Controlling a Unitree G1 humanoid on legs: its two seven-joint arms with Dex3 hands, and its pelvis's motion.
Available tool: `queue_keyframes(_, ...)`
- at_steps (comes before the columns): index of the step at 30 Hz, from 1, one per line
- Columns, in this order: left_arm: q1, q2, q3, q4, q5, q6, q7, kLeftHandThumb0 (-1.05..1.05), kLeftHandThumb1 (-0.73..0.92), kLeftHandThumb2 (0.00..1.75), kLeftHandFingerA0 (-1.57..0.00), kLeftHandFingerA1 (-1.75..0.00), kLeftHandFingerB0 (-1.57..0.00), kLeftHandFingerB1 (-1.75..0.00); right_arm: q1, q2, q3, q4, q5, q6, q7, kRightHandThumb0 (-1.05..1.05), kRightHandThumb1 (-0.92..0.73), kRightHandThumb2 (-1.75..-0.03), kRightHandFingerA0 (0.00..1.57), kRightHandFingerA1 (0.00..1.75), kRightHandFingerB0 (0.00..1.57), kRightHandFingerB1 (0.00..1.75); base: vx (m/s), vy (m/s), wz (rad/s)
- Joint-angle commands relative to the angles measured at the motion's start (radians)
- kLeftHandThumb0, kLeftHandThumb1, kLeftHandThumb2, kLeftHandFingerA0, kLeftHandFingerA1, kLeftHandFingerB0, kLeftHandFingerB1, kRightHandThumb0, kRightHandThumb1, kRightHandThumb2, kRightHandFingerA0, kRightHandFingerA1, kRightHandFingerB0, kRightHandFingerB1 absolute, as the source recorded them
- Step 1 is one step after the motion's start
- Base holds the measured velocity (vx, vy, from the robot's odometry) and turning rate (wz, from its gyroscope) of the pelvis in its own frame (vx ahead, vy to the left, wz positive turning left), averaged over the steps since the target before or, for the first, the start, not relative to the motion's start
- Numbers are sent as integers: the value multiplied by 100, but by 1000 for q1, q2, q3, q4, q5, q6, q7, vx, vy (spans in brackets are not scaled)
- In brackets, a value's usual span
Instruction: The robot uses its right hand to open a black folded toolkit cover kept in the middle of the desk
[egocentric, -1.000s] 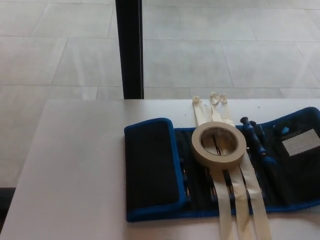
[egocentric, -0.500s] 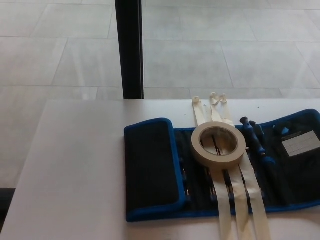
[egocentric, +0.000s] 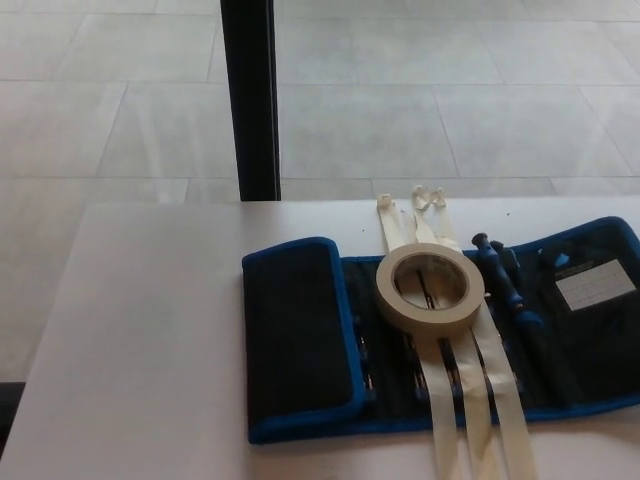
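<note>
The black toolkit cover with blue trim lies on the white desk, spread out to the right. Its left flap is folded over the inside. Blue-handled tools and a white label show in the spread part. A roll of beige tape rests on the middle of the cover, over three beige strips that run across it. Neither hand shows in the head view.
A black post stands behind the desk's far edge, over a grey tiled floor. The desk's left half is bare white surface.
The whole picture has shifted slightly left, so the camera has moved. The cover, tape and strips lie as before.
</note>
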Motion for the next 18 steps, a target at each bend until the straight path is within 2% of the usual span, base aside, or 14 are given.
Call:
queue_keyframes(1, 10, 42, 27, 7, -38, 13, -27, -105, 40, 122, -34, -151, -35, -149, 48, 80, 7, 42, 132, -51, 171, -68, -74, -63, 58, 133, 12, 47, 0, 0, 0)
queue_keyframes(2, 8, 37, 28, 8, -37, 16, -23, -105, 40, 122, -34, -149, -36, -149, 53, 90, 8, 29, 138, -62, 151, -69, -73, -63, 60, 134, 14, 50, 0, 0, 0)
queue_keyframes(7, 19, 33, 48, 5, -54, 1, -53, -105, 38, 125, -24, -156, -38, -161, 93, 162, 46, 27, 123, -230, 139, -57, -67, -60, 48, 90, 30, 45, 0, 0, 0)
queue_keyframes(8, 15, 38, 30, 7, -31, 13, -16, -105, 37, 128, -29, -152, -30, -148, 108, 180, 64, 23, 112, -265, 138, -54, -50, -87, 42, 64, 30, 52, 0, 0, 0)
queue_keyframes(9, 14, 39, 27, 7, -29, 14, -12, -105, 37, 128, -29, -152, -30, -148, 111, 182, 69, 23, 113, -271, 138, -54, -50, -87, 42, 64, 30, 52, 0, 0, 0)
queue_keyframes(10, 10, 41, 21, 11, -23, 24, -5, -103, 39, 134, -49, -122, -37, -113, 126, 186, 79, 26, 106, -284, 124, -51, -48, -85, 43, 61, 34, 52, 0, 0, 0)
queue_keyframes(11, 15, 42, 17, 7, -19, 24, 0, -105, 35, 139, -63, -138, -9, -103, 151, 187, 120, 44, 61, -327, 106, -44, -60, -58, 66, 77, 43, 39, 0, 0, 0)
queue_keyframes(12, 15, 43, 16, 7, -19, 25, 0, -105, 35, 139, -63, -138, -9, -103, 155, 187, 129, 48, 59, -334, 103, -44, -60, -58, 66, 77, 43, 39, 0, 0, 0)
queue_keyframes(13, 17, 45, 6, 7, -9, 28, 2, -102, 39, 132, -32, -155, -27, -154, 164, 190, 139, 52, 57, -344, 110, -45, -59, -58, 61, 66, 44, 38, 0, 0, 0)
queue_keyframes(14, 23, 46, 0, 10, -3, 22, 4, -105, 38, 142, -34, -121, -20, -109, 181, 192, 171, 54, 31, -351, 91, -48, -59, -58, 61, 65, 45, 39, 0, 0, 0)
queue_keyframes(15, 22, 46, 3, 19, -9, 19, 7, -105, 33, 140, -66, -141, -8, -104, 196, 196, 203, 63, 11, -361, 86, -54, -46, -84, 53, 65, 41, 52, 0, 0, 0)
queue_keyframes(16, 22, 46, 3, 19, -9, 19, 7, -105, 33, 140, -66, -141, -8, -104, 196, 196, 205, 64, 13, -362, 85, -54, -46, -84, 53, 65, 41, 52, 0, 0, 0)
queue_keyframes(17, 22, 49, -5, 20, -4, 24, 10, -105, 37, 144, -42, -129, -25, -115, 206, 202, 234, 56, 0, -375, 74, -42, -55, -57, 54, 53, 50, 38, 0, 0, 0)
queue_keyframes(18, 23, 50, -5, 20, -5, 25, 10, -105, 37, 144, -42, -129, -25, -115, 206, 201, 244, 57, 2, -379, 71, -42, -55, -57, 54, 53, 50, 38, 0, 0, 0)
